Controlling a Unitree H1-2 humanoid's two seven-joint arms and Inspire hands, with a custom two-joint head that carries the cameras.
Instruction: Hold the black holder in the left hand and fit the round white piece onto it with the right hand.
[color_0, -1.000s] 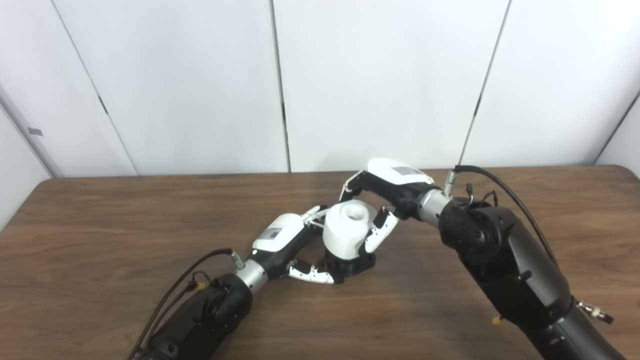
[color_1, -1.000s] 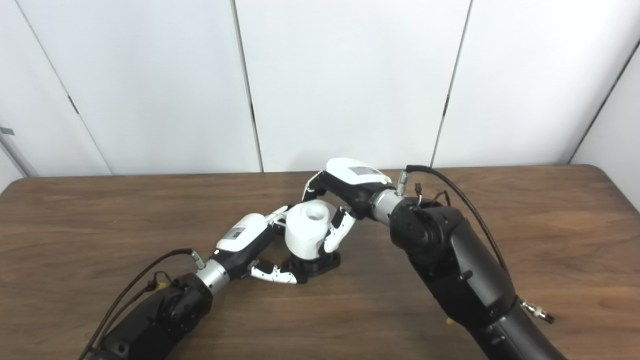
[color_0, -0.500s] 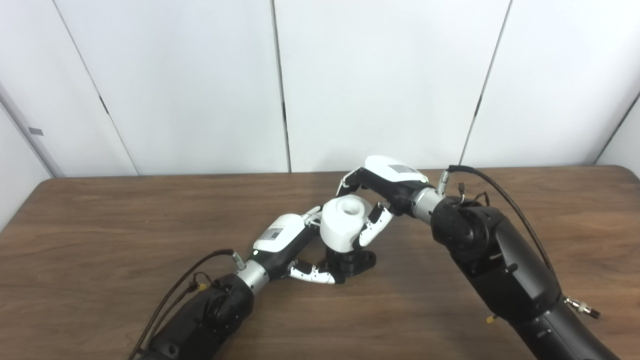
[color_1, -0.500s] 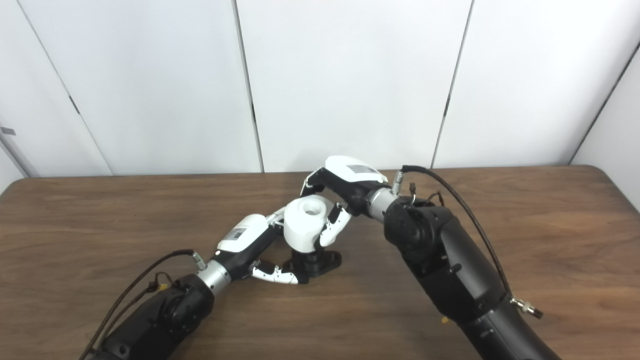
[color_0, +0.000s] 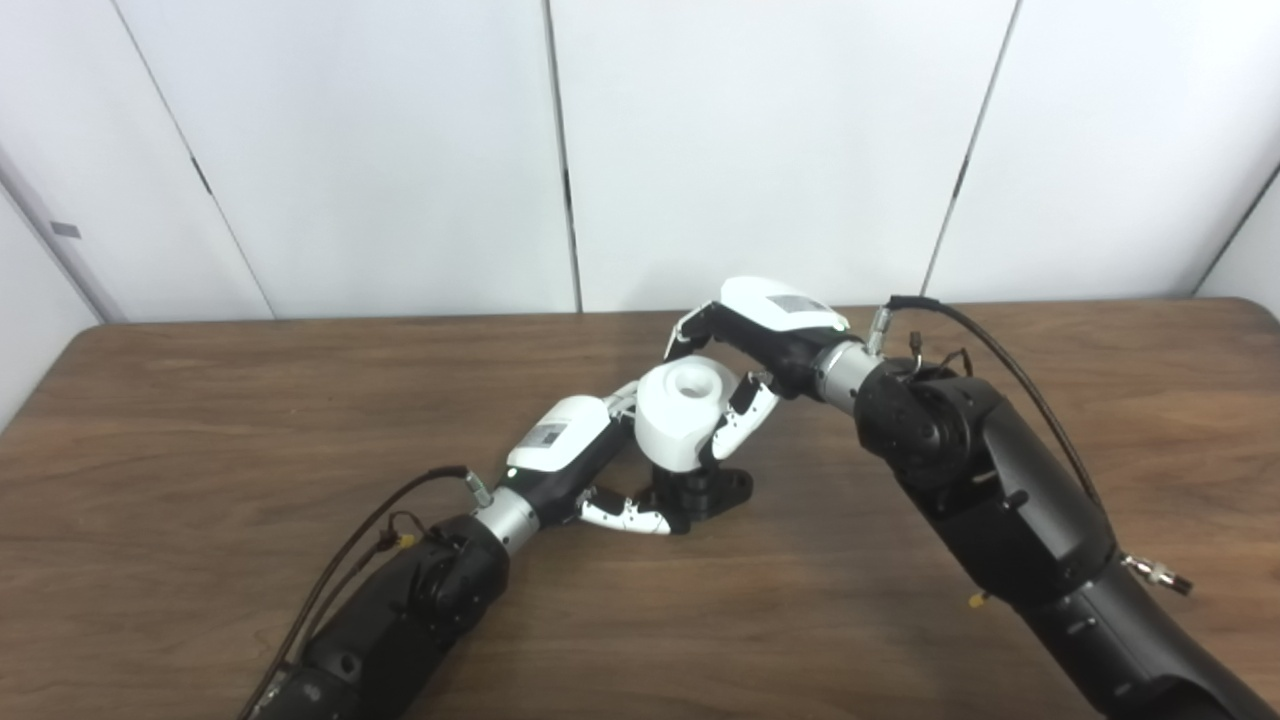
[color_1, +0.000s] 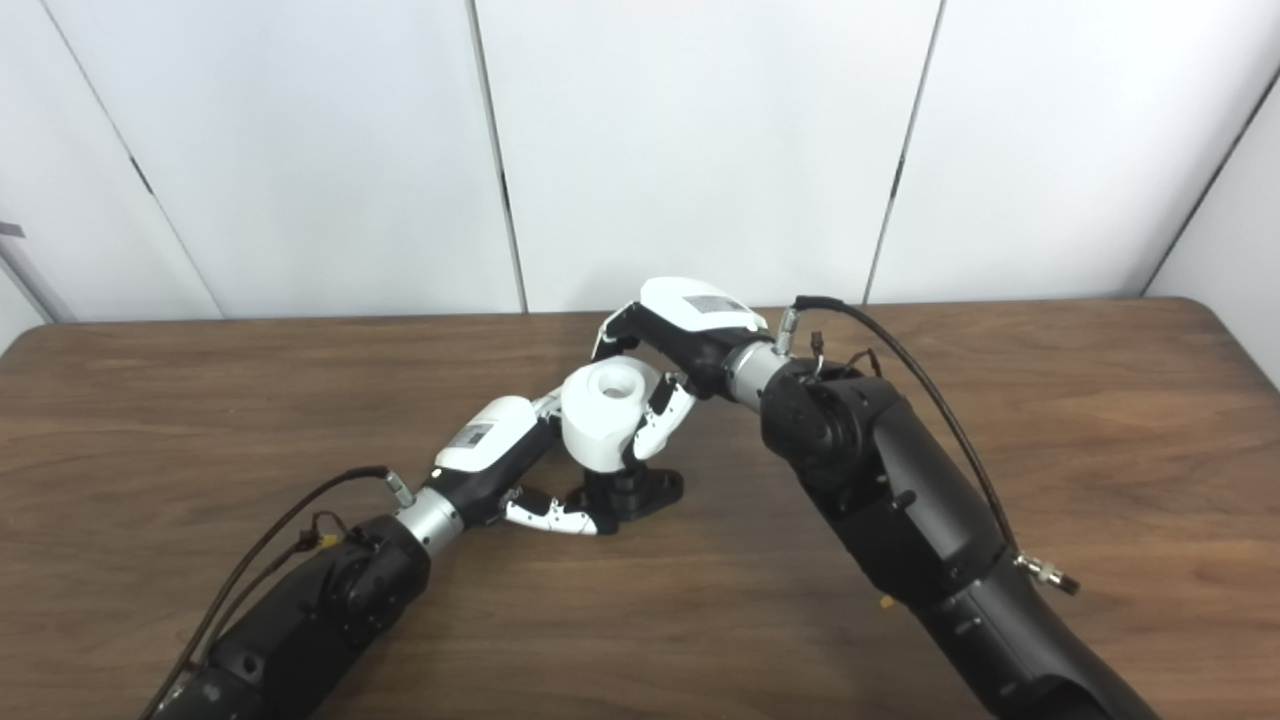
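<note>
Progress stands at the mating step, not yet complete. The black holder (color_0: 705, 492) rests on the wooden table (color_0: 200, 420), and the left hand (color_0: 585, 470) is closed around its near side, with white fingers (color_0: 620, 515) wrapped along the base. The round white piece (color_0: 682, 415) is clamped in the right hand (color_0: 755, 350), the thumb (color_0: 738, 430) on its right flank and the other digits over its far side. The piece sits directly above the holder, tilted slightly, its open top bore facing up. A short dark section of the holder's post is visible beneath the piece's lower edge, so the piece is judged to be unseated; whether the post has entered the piece at all cannot be determined from either view.

Completed: holder secured, piece grasped and positioned over the holder. Remaining: level the piece, align it with the post, press down until it meets the base, then release.
</note>
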